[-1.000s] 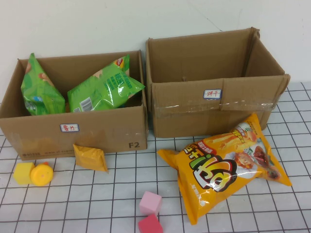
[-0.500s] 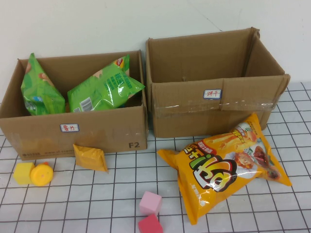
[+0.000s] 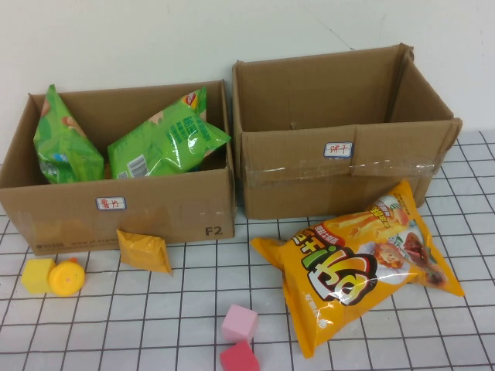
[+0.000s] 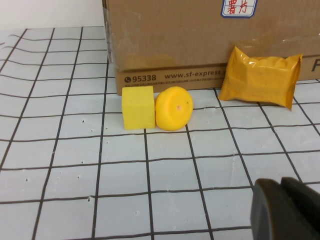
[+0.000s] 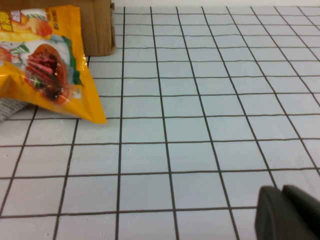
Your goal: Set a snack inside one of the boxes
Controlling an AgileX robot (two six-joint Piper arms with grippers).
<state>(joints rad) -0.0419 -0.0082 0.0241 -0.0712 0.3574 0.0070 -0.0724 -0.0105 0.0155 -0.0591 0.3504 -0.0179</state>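
A big orange snack bag (image 3: 362,259) lies on the gridded table in front of the right cardboard box (image 3: 340,166), which looks empty. The left cardboard box (image 3: 155,209) holds two green snack bags (image 3: 166,143). A small orange packet (image 3: 143,250) leans near the left box's front, also seen in the left wrist view as the small packet (image 4: 261,76). Neither arm shows in the high view. My left gripper (image 4: 281,186) is shut, low over the table near the left box. My right gripper (image 5: 281,192) is shut, to the right of the orange bag's corner (image 5: 45,60).
A yellow cube (image 3: 36,275) and a yellow round toy (image 3: 66,277) sit in front of the left box. Two pink cubes (image 3: 238,337) lie at the table's front middle. Bare gridded table stretches to the right of the big bag (image 5: 210,100).
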